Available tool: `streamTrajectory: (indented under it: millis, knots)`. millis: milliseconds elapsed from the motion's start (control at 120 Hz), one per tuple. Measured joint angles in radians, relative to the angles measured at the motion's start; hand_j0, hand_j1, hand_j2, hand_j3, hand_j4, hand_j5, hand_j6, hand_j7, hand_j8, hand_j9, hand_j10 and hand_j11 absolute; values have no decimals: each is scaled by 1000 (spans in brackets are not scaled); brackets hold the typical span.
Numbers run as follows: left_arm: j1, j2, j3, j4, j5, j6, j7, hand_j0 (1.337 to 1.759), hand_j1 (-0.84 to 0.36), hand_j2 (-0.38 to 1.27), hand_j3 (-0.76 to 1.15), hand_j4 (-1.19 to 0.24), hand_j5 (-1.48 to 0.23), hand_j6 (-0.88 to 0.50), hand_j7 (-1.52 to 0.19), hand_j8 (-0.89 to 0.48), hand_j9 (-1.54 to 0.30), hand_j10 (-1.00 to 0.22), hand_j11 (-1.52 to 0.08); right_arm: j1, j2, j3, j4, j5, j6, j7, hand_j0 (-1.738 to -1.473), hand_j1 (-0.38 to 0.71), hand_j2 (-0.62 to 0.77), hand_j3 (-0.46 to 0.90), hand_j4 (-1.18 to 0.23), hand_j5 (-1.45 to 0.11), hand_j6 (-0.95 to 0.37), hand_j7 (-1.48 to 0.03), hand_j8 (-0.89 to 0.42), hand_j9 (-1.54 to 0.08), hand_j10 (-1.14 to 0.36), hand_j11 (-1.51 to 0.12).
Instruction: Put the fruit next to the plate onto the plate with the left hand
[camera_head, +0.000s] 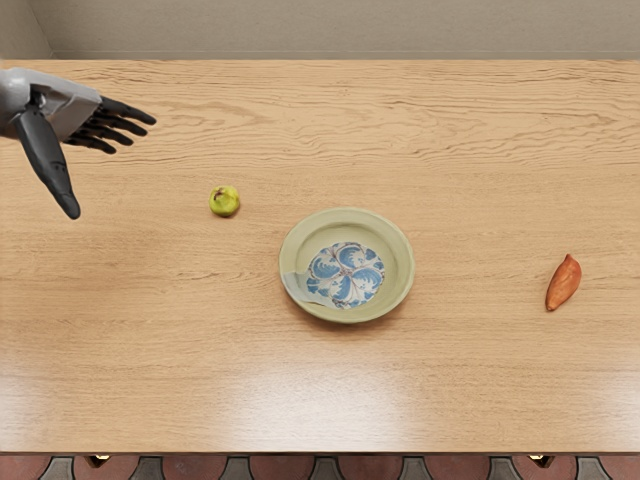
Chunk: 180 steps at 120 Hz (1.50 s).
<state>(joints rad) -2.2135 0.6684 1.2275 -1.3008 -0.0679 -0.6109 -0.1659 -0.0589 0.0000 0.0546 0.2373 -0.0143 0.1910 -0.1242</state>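
Item 1. My left hand (72, 122): comes in from the left edge, over the far left part of the table (450, 130). Grey palm, dark fingers (118, 122) spread and pointing right, thumb hanging down toward the near edge. It is released and grasps nothing.

Item 2. Fruit (224, 201): small, round, yellow-green, with a brownish spot on top. It lies on the bare wood to the right of my hand, well apart from it and nearer the front than my fingertips. It sits near the plate's left side and slightly farther back, with a strip of wood between the two, so they are not touching.

Item 3. Plate (396, 246): round, with a pale green rim and a blue and white swirl pattern in its well. It lies flat about mid-table, and its well shows only the pattern.

Item 4. Orange-red piece (563, 282): elongated and tapered, lying tilted on the wood. It is well to the right of the plate, near the right edge.
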Motion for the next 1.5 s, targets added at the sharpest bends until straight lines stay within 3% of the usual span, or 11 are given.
streamTrajectory:
  millis: [342,467,567,592,708,775,867,983,1108,1183,1500]
  knots:
    - [19,-31,-30,24,11,0,1,1658,335,2,0,-12,-15,-12,-15,-12,-15,-12,-15,-2,0,-2,-5,0,-1,-4,-1658,-331,-3,0,-15,-19,-15,-20,-15,-20,-15,-20]
    - [-68,-347,28,73,26,0,3,1658,338,2,0,-10,-12,-10,-12,-10,-12,-9,-12,-2,0,-2,-6,0,-1,-5,-1658,-331,-3,0,-15,-19,-15,-20,-15,-20,-15,-20]
    - [-21,-501,85,86,-2,54,7,1658,339,1,0,-9,-11,-9,-11,-8,-11,-8,-11,-2,0,-3,-6,0,-1,-5,-1658,-331,-3,0,-15,-20,-15,-20,-15,-20,-15,-20]
    - [-8,-508,92,88,-29,98,30,1658,339,1,0,-9,-11,-9,-11,-9,-11,-8,-11,-2,0,-3,-6,0,-1,-5,-1658,-331,-3,0,-15,-20,-15,-20,-15,-20,-15,-20]
    - [52,-567,81,93,-166,365,222,1658,339,1,0,-8,-10,-8,-10,-8,-10,-8,-10,-2,0,-2,-6,0,-1,-5,-1658,-331,-3,0,-15,-20,-15,-20,-15,-20,-15,-20]
    - [98,-607,37,94,-184,449,273,1658,340,1,0,-7,-9,-7,-9,-7,-9,-7,-9,-2,0,-2,-6,1,-1,-5,-1658,-331,-3,0,-15,-19,-15,-20,-15,-20,-15,-20]
    - [163,-618,-45,100,-179,505,305,1658,341,1,0,-7,-9,-7,-9,-7,-9,-7,-9,-2,0,-2,-6,0,-1,-5,-1658,-331,-3,0,-15,-19,-15,-20,-15,-20,-15,-20]
    - [171,-577,-99,103,-182,529,316,1658,341,1,0,-7,-9,-7,-9,-7,-9,-7,-9,-2,0,-2,-6,0,-1,-5,-1658,-331,-3,0,-15,-19,-15,-20,-15,-20,-15,-20]
    - [275,-578,-122,116,-183,582,318,1658,340,1,0,-8,-9,-8,-9,-8,-9,-7,-9,-2,0,-2,-6,1,-1,-5,-1658,-331,-3,0,-15,-19,-15,-20,-15,-20,-15,-20]
    - [348,-584,-128,156,-182,619,318,1658,340,2,0,-8,-10,-8,-10,-8,-10,-8,-10,-2,0,-2,-6,1,-1,-5,-1658,-331,-3,0,-15,-19,-15,-20,-15,-20,-15,-20]
    - [457,-586,-203,277,-181,686,315,1658,295,9,0,-46,-59,-46,-59,-46,-59,-45,-59,-2,0,-2,-6,1,-1,-5,-1658,-331,-3,0,-15,-19,-15,-20,-15,-20,-15,-20]
